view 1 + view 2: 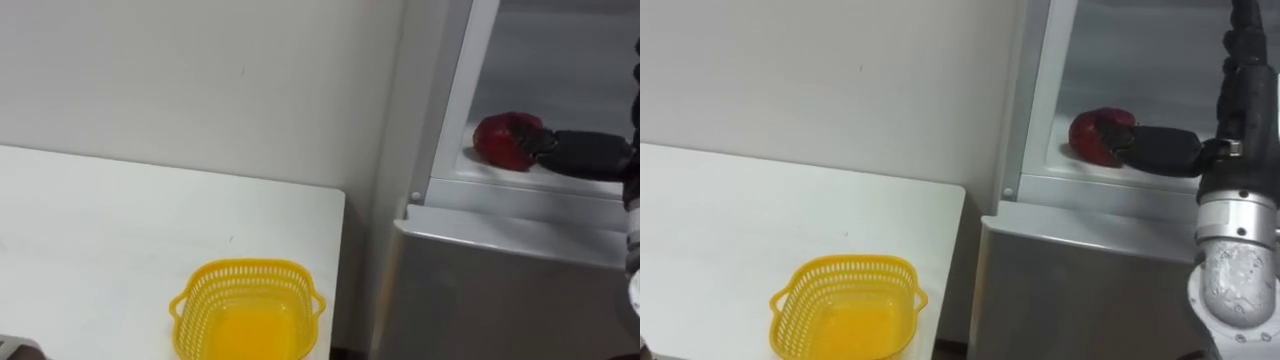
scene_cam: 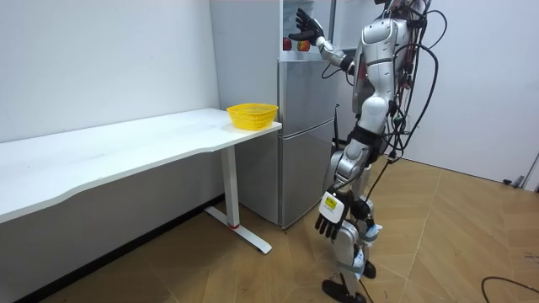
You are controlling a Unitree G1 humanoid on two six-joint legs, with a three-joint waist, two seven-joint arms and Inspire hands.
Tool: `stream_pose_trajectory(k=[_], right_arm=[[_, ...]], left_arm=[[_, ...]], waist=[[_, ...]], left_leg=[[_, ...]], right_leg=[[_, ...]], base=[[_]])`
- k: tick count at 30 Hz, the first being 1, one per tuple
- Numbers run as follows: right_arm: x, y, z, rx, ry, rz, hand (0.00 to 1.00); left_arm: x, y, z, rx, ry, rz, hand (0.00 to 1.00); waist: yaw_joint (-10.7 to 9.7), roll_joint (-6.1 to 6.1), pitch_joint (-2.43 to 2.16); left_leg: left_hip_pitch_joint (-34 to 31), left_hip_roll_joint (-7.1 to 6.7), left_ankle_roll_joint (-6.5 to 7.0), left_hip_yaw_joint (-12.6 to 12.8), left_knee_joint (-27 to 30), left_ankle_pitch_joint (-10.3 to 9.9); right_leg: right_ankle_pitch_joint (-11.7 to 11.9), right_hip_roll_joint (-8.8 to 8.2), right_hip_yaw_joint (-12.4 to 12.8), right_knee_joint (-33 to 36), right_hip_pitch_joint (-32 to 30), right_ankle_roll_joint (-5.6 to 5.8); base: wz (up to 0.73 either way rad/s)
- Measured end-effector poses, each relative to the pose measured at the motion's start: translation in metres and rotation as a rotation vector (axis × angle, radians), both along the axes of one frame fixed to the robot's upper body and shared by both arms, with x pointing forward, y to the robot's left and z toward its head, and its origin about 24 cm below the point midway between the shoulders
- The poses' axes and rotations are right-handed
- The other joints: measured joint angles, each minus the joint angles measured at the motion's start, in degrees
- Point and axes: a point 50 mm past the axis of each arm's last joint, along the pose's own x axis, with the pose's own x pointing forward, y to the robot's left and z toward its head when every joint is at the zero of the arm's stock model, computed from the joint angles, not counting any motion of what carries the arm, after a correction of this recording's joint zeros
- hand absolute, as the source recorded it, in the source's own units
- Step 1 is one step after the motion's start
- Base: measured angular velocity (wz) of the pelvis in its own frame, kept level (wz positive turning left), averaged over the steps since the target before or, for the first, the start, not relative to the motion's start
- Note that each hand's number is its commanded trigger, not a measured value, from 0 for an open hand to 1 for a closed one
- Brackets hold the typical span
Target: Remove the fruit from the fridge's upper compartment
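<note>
Here, right hand (image 1: 1165, 150) at upper fridge (image 1: 1140, 50), fingers pointing up, thumb stretched level to red pepper (image 1: 1090, 135)

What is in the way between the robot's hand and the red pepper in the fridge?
Nothing that can be seen. The upper fridge stands open, and the right hand's thumb reaches in along the shelf, its tip right at the red pepper. The left hand hangs low beside the robot's leg.
</note>
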Motion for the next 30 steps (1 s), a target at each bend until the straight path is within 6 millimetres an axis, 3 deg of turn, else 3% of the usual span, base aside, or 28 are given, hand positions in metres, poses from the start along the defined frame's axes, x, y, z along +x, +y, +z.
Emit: stream_pose_trajectory(k=[7, 12, 15, 18, 23, 30], right_arm=[[0.013, -0.008, -0.003, -0.015, 0.081, -0.003, 0.0], [0.016, -0.004, 0.003, -0.033, 0.079, 0.031, 0.0], [0.021, -0.006, 0.0, -0.052, 0.119, 0.036, 0.0], [0.023, -0.005, -0.003, -0.085, 0.153, 0.045, 0.0], [0.026, -0.006, -0.008, -0.116, 0.206, 0.054, 0.0], [0.028, -0.001, -0.012, -0.159, 0.245, 0.101, 0.0]], left_arm=[[0.0, 0.0, 0.0, 0.001, 0.003, 0.001, 0.0], [0.003, 0.0, 0.001, 0.002, -0.005, -0.002, 0.0], [0.004, 0.001, 0.001, 0.003, -0.006, -0.004, 0.0], [0.007, 0.003, 0.002, 0.008, -0.016, -0.008, 0.0], [0.011, 0.004, 0.003, -0.004, -0.019, -0.014, 0.0], [0.012, 0.004, 0.003, -0.017, -0.017, -0.018, 0.0]], waist=[[0.03, 0.94, -0.3], [0.15, 0.92, -0.3], [0.17, 0.51, -0.36], [0.51, -0.18, -0.13], [1.36, -1.15, -0.27], [1.6, -1.24, -0.22]], left_leg=[[-0.01, -0.1, 0.19, 0.09, 0.03, 0.13], [-0.22, -0.18, 0.25, 0.13, 0.03, 0.26], [-0.23, -0.24, 0.31, 0.1, 0.0, 0.31], [-0.56, -0.23, 0.29, 0.11, 0.0, 0.35], [-1.01, -0.21, 0.3, 0.0, -0.01, 0.35], [-0.94, -0.18, 0.3, -0.59, -0.14, 0.35]], right_leg=[[0.0, -0.08, -0.33, 0.71, -0.19, 0.01], [0.0, -0.09, -0.28, 0.68, -0.42, 0.01], [-0.01, -0.16, -0.4, 0.67, -0.41, 0.03], [-0.01, -0.14, -0.46, 0.57, -0.65, 0.03], [-0.01, -0.12, -0.65, 0.65, -1.09, 0.03], [0.0, -0.16, -0.82, 0.63, -0.95, 0.03]], base=[[0.02], [0.0], [0.0], [0.0], [0.0], [0.0]])
